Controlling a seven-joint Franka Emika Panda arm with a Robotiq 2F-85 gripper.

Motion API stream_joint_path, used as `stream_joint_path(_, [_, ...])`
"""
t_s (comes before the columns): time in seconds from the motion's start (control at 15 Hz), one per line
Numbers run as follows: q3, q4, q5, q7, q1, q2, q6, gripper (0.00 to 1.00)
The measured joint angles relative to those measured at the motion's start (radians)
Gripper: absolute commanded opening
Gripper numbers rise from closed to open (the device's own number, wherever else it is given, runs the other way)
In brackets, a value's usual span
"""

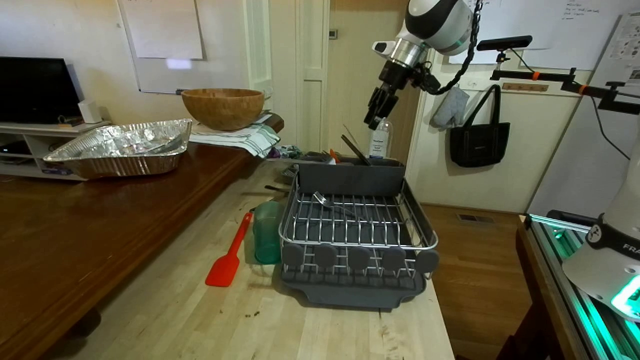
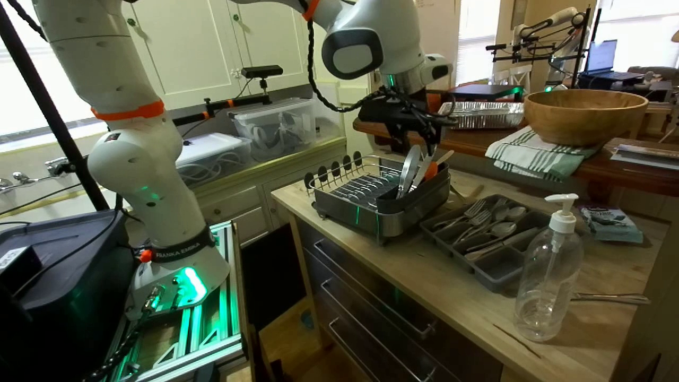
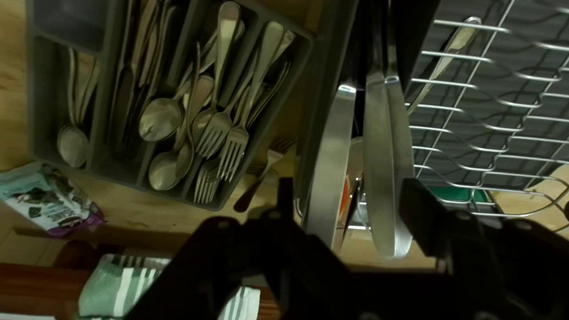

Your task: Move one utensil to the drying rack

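Observation:
The drying rack (image 1: 345, 292) stands on the counter; it also shows in an exterior view (image 2: 339, 209) and in the wrist view (image 3: 466, 55). A thin, dark, stick-like utensil (image 1: 354, 149) leans up from the rack's rear caddy (image 1: 350, 179). In an exterior view, the caddy holds silver knives (image 2: 409, 170) upright. In the wrist view, the knives (image 3: 331, 164) lie between the fingers; I cannot tell which one is the dark utensil. A fork (image 1: 327, 201) lies on the rack's wires. My gripper (image 1: 374, 117) is open and empty above the caddy, also in the wrist view (image 3: 349, 198).
A grey cutlery tray (image 2: 496, 273) with several forks and spoons lies beside the rack. A pump bottle (image 2: 546, 289) stands past it. A dark-handled fork (image 3: 255, 184) lies between tray and rack. A red spatula (image 1: 230, 257) and green cup (image 1: 266, 232) lie along the rack's side.

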Motion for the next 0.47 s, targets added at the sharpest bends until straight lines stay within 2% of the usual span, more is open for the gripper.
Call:
stream_joint_path(0.07, [0.000,0.005,-0.024,0.012,-0.004,-0.018,0.001,1.00])
stream_joint_path(0.47, [0.000,0.009,-0.082,0.032,-0.011,-0.114,0.005,1.00])
